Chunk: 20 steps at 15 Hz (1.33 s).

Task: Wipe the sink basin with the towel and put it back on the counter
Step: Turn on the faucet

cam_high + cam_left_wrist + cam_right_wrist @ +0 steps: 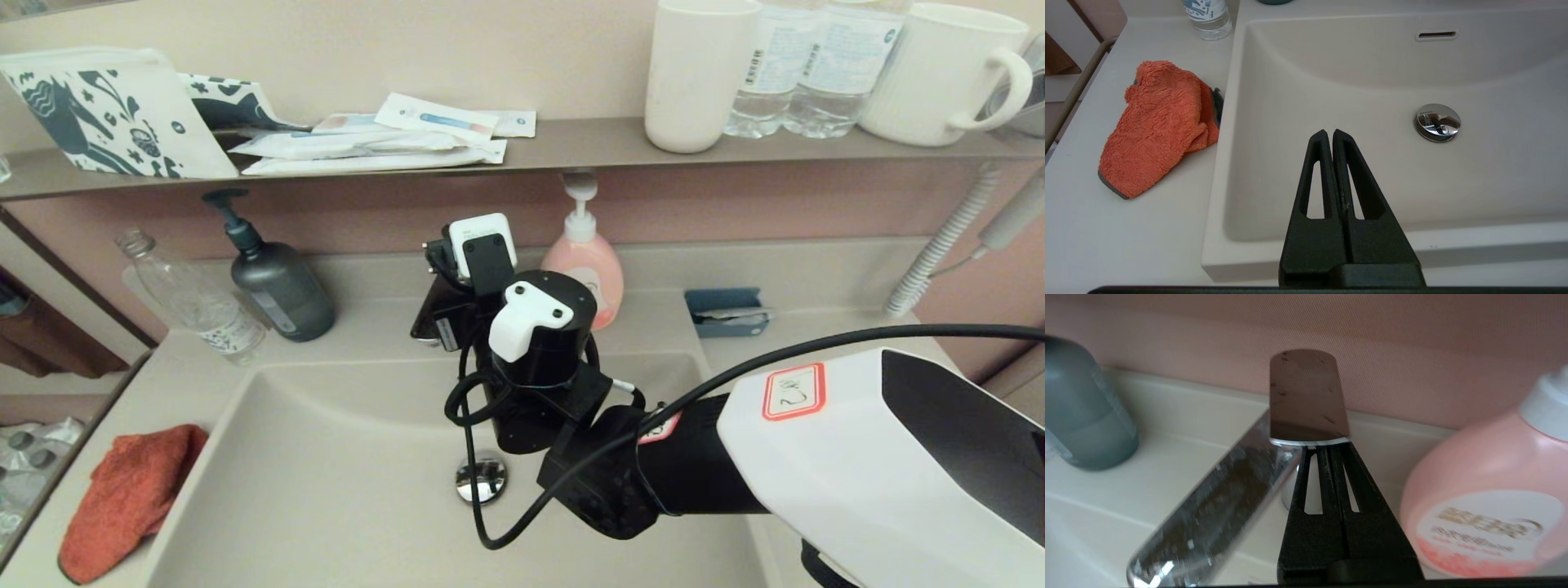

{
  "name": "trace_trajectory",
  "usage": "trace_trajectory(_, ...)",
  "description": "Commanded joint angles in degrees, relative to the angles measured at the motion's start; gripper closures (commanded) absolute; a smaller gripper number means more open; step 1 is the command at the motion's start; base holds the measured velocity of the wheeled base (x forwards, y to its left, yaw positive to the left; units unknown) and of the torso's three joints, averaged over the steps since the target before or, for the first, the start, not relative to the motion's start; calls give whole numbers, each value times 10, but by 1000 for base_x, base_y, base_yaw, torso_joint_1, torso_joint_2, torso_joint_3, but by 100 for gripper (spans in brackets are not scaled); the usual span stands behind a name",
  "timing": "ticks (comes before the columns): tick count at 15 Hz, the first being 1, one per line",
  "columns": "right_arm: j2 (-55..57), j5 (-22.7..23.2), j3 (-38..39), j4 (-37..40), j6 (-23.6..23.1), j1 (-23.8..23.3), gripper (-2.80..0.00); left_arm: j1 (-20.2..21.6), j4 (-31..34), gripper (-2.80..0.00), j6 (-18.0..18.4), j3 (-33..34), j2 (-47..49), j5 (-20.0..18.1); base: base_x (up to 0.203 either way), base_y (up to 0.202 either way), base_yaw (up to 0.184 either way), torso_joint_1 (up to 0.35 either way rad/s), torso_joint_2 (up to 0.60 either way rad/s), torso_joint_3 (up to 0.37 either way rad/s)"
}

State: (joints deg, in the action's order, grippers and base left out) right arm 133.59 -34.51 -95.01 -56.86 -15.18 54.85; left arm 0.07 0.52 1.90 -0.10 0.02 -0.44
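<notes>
Resting on the counter (1106, 245) at the basin's (1372, 183) nine o'clock, the towel (1153, 126) lies free; left gripper (1329, 132) and right gripper (1327, 447) are both closed, empty.

The right arm (816, 457) reaches from 4 o'clock toward 12 o'clock, its wrist bent upward; the right gripper (1327, 447) has both fingers pressed together. The left gripper (1329, 132) has its fingers closed too, pointing to 12 o'clock
</notes>
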Motion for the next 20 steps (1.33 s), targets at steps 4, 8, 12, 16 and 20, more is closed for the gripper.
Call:
trace_trajectory(4,10,7,-33,-4,-1,0,0,0,0,0,0,0,0,0,0,0,0,0,0,0)
trace_trajectory(8,9,8,-51,-4,-1,0,0,0,0,0,0,0,0,0,0,0,0,0,0,0)
trace_trajectory(12,0,4,-48,-6,-1,3,0,0,0,0,0,0,0,0,0,0,0,0,0,0)
trace_trajectory(16,-19,1,-30,-5,-2,23,0,0,0,0,0,0,0,0,0,0,0,0,0,0)
trace_trajectory(20,-33,0,-27,-6,-12,24,0,0,0,0,0,0,0,0,0,0,0,0,0,0)
